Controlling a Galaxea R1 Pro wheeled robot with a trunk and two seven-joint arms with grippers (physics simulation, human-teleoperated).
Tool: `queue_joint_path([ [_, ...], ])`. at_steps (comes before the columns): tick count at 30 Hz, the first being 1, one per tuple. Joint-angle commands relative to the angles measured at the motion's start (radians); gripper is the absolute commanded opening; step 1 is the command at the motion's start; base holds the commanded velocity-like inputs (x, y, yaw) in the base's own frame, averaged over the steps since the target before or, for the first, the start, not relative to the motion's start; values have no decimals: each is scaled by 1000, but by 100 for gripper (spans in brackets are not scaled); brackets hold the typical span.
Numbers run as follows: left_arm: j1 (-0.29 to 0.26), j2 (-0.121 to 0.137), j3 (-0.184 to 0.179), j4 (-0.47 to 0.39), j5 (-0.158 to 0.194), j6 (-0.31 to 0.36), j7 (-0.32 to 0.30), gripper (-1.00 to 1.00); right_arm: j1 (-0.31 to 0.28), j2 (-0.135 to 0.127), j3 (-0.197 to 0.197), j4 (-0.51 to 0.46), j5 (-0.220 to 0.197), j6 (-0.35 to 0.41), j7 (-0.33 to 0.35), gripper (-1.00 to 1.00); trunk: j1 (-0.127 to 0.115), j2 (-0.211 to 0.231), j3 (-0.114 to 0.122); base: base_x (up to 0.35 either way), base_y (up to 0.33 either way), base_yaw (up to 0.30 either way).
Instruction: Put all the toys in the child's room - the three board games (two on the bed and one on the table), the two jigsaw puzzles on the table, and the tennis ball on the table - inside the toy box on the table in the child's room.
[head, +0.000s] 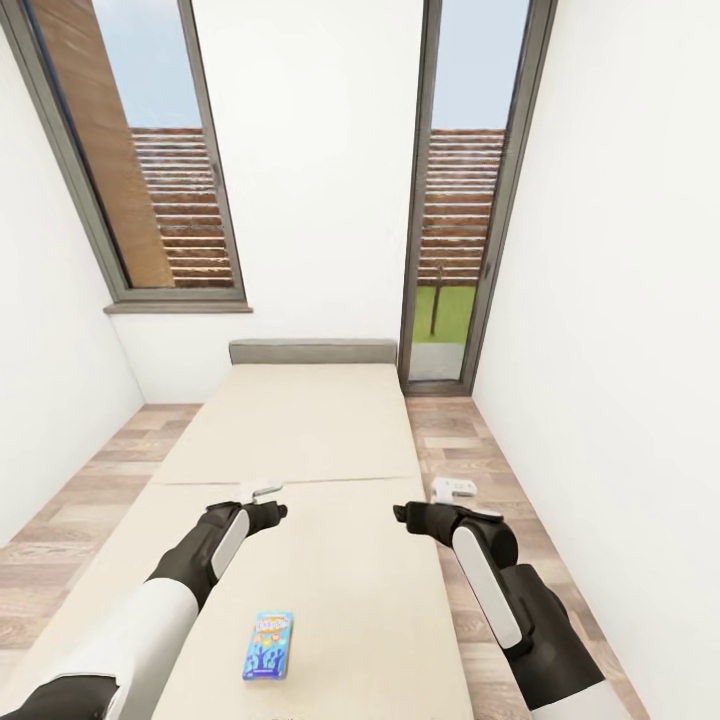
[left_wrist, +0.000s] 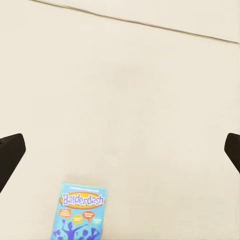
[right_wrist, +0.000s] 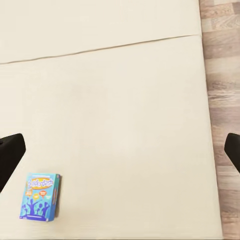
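The small blue board game box with colourful cartoon print (head: 268, 646) is lying flat on the near part of the low bed with the beige mattress (head: 300, 440), between the two arms and closer to the robot than either gripper. The left gripper (head: 262, 492) and the right gripper (head: 452, 490) are hovering above the mattress, each with fingers spread wide and empty. To pick the box up well, the left arm is probably needing to draw back over it, align the fingers across its narrow sides, then descend squarely. A seam is crossing the mattress. White walls, wood-plank floor (head: 80, 500) and tall dark-framed windows (head: 140, 160) are surrounding the bed.
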Motion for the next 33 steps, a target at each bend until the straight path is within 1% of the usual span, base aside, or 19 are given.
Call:
queue_joint_path([
  [1, -1, 1, 0, -2, 11, 5, 7, 100, -1, 0, 0, -3, -11, 8, -10, 100, 1, -2, -4, 0, 0, 0],
  [3, -1, 2, 0, -3, 11, 5, 6, 100, -1, 0, 0, -20, -18, 27, -10, 100, 1, -2, -7, 0, 0, 0],
  [5, -1, 1, -1, -4, 11, 5, 6, 100, -1, -2, 0, -57, -41, 54, -10, 100, 1, -2, -11, 0, 0, 0],
  [6, -1, 1, -1, -5, 11, 6, 6, 100, -1, -5, 0, -88, -68, 75, -9, 100, 1, -2, -12, 0, 0, 0],
  [7, -1, 2, -1, -6, 11, 7, 7, 100, -2, -9, 0, -116, -105, 98, -9, 100, 1, -2, -14, 0, 0, 0],
  [8, -1, 2, -1, -6, 11, 7, 7, 100, -2, -10, 0, -127, -126, 109, -9, 100, 1, -2, -16, 0, 0, 0],
  [9, -1, 2, -1, -6, 11, 8, 8, 100, -2, -13, 0, -144, -172, 129, -9, 100, 1, -2, -17, 0, 0, 0],
  [10, -1, 2, -1, -7, 11, 9, 8, 100, -2, -14, 0, -150, -195, 137, -10, 100, 1, -2, -19, 0, 0, 0],
  [11, -1, 2, -1, -7, 10, 10, 10, 100, -2, -16, 0, -162, -261, 156, -10, 100, 1, -2, -21, 0, 0, 0],
  [12, -1, 2, -1, -7, 10, 10, 9, 100, -2, -17, 0, -164, -281, 161, -10, 100, 1, -2, -22, 0, 0, 0],
  [13, -1, 3, -1, -7, 10, 11, 9, 100, -2, -18, 0, -167, -312, 167, -11, 100, 1, -2, -24, 0, 0, 0],
  [15, -1, 4, 0, -7, 10, 12, 9, 100, -3, -19, -1, -170, -340, 173, -11, 100, 1, -2, -27, 0, 0, 0],
  [17, -1, 4, -1, -7, 9, 12, 8, 100, -3, -19, -1, -172, -355, 183, -11, 100, 1, -2, -30, 0, 0, 0],
  [21, -7, 6, -1, -7, 8, 13, 9, 100, -3, -18, -1, -173, -366, 199, -11, 100, 1, -2, -37, 0, 0, 0],
  [33, -14, 9, -2, -6, 6, 13, 13, 100, -3, -18, -1, -173, -369, 206, -12, 100, 1, -2, -57, 0, 0, 0],
])
